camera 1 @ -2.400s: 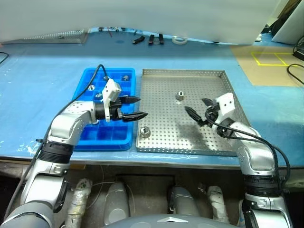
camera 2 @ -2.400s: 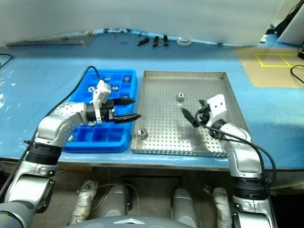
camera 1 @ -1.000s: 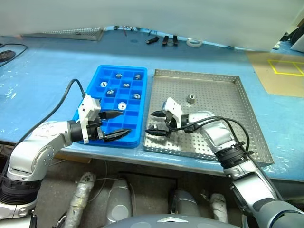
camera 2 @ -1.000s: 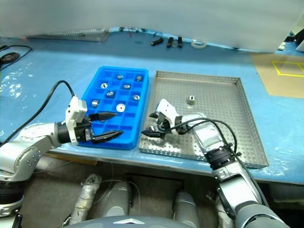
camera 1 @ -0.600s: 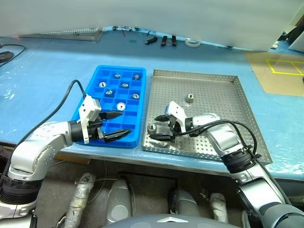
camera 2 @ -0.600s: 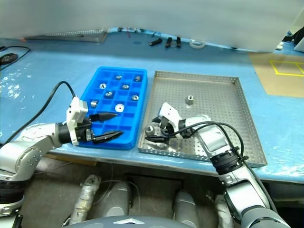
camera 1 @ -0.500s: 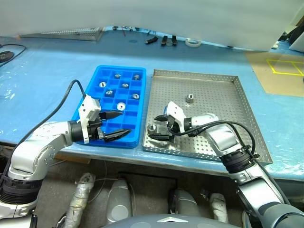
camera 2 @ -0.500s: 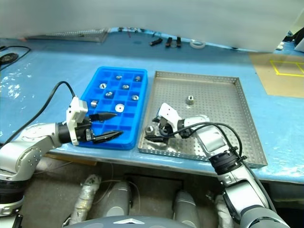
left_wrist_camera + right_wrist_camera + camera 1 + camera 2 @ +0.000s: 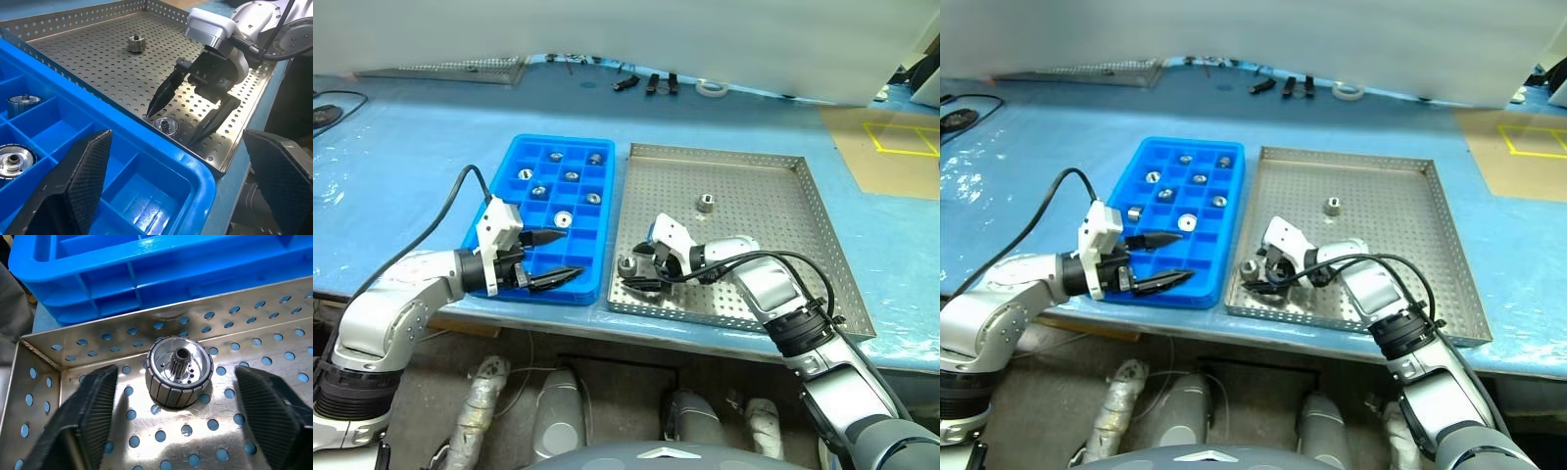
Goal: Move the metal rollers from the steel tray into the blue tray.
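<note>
A large square steel tray (image 9: pixel 773 211) with a perforated floor and low rims lies on a blue table top (image 9: pixel 401 147), its left rim just beside a bright blue plastic tray (image 9: pixel 514 162) divided into small square compartments. Several of the far compartments each hold a small shiny metal roller (image 9: pixel 525 174). Two rollers are in the steel tray: one stands alone toward the far middle (image 9: pixel 706 203), and another (image 9: pixel 179 371), ribbed round its side with a toothed hub in its hole, stands upright in the near left corner, close to the blue tray's wall. The right gripper (image 9: pixel 640 272) is low over that corner with its two black fingers (image 9: pixel 90 418) on either side of this roller, jaws parted and not touching it. The left gripper (image 9: pixel 558 257) hovers over the near end of the blue tray, jaws spread wide and holding nothing.
</note>
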Robot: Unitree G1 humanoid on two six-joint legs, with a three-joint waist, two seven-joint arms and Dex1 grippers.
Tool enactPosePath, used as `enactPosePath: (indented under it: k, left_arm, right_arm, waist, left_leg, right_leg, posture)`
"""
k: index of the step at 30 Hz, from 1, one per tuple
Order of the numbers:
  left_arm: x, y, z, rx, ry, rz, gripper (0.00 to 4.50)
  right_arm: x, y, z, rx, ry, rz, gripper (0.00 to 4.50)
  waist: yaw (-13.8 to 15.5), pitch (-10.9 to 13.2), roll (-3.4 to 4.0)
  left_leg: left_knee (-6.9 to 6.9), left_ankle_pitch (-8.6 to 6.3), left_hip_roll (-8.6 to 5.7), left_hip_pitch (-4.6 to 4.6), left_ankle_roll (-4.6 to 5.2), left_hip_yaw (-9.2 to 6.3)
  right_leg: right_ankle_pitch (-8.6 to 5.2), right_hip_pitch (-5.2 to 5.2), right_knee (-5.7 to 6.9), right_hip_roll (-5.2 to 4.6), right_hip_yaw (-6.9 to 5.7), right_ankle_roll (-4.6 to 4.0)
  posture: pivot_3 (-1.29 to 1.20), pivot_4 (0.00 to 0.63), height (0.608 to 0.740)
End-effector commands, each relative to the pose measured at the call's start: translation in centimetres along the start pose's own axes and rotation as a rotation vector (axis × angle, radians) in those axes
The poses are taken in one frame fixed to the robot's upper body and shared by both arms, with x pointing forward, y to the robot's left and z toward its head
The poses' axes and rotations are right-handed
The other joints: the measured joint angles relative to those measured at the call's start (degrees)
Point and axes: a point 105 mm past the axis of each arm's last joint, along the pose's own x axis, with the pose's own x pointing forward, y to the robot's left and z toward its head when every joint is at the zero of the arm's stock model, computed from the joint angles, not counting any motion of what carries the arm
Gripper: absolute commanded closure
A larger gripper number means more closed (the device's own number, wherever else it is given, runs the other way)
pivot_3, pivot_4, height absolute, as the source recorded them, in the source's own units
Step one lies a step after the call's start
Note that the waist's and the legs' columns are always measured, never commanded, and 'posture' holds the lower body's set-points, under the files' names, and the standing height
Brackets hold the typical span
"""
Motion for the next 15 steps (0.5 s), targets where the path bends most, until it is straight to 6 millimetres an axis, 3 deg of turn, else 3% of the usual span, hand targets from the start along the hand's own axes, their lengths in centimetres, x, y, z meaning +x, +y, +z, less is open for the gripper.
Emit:
enactPosePath:
  k: [1,4,12,15]
  left_arm:
    - [0.1,0.0,0.7,0.033,-0.022,-0.005,0.00]
    - [0.1,0.1,0.7,0.030,-0.024,-0.005,0.00]
    - [-0.1,0.2,0.5,0.024,-0.027,0.000,0.00]
    - [-0.3,0.1,0.6,0.025,-0.036,0.002,0.00]
  right_arm:
    - [-0.1,-0.2,1.0,-0.029,-0.014,-0.007,1.98]
    - [-0.2,-0.3,1.0,-0.028,-0.014,-0.010,2.90]
    - [-0.3,-0.4,1.2,-0.027,-0.022,-0.009,2.89]
    - [-1.1,-1.1,2.2,-0.044,-0.043,-0.033,2.89]
  waist:
    - [0.00,0.00,0.00]
    - [0.00,0.00,0.00]
    - [-0.01,0.00,0.00]
    - [0.00,0.00,0.00]
  left_leg:
    - [0.00,0.00,0.00,0.00,0.00,0.00]
    - [0.00,0.00,0.00,0.00,0.00,0.00]
    - [0.00,0.00,0.00,0.00,0.00,0.00]
    - [0.00,0.00,0.00,0.00,0.00,0.00]
  right_leg:
    - [0.00,0.00,0.00,0.00,0.00,0.00]
    - [0.00,0.00,0.00,0.00,0.00,0.00]
    - [0.00,0.00,0.00,0.00,0.00,0.00]
    - [0.00,0.00,0.00,0.00,0.00,0.00]
  posture:
    - [0.21,0.150,0.740]
    - [0.21,0.150,0.740]
    - [0.21,0.150,0.740]
    - [0.21,0.150,0.740]
